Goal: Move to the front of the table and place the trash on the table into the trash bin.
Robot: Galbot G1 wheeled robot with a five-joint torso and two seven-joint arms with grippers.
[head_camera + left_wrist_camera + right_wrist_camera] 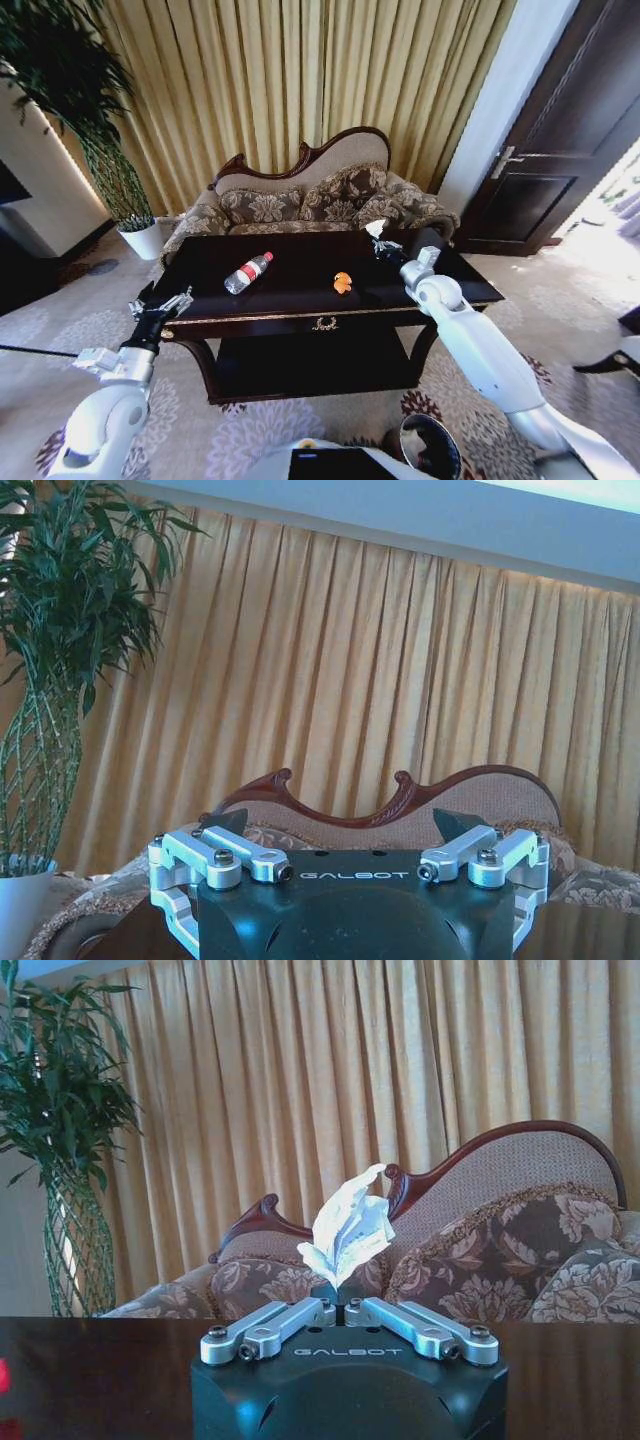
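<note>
The dark glossy table [300, 300] stands right in front of me. On it lie a clear bottle [248, 272] with a red cap, left of centre, and an orange scrap [342, 283] near the middle. My right gripper [381, 243] hovers over the table's right part, shut on a white crumpled paper [375, 228]; in the right wrist view the gripper [342, 1302] pinches the paper [348, 1228] upright between its tips. My left gripper [160, 303] is open at the table's front left corner; the left wrist view shows it [340, 828] spread wide and holding nothing. The trash bin [404, 438] stands low by my base, on the right.
An ornate sofa [310, 195] stands behind the table before gold curtains. A potted plant [120, 190] is at the back left, and a dark door [560, 130] at the right. Patterned carpet lies around the table, whose lower shelf [310, 365] is bare.
</note>
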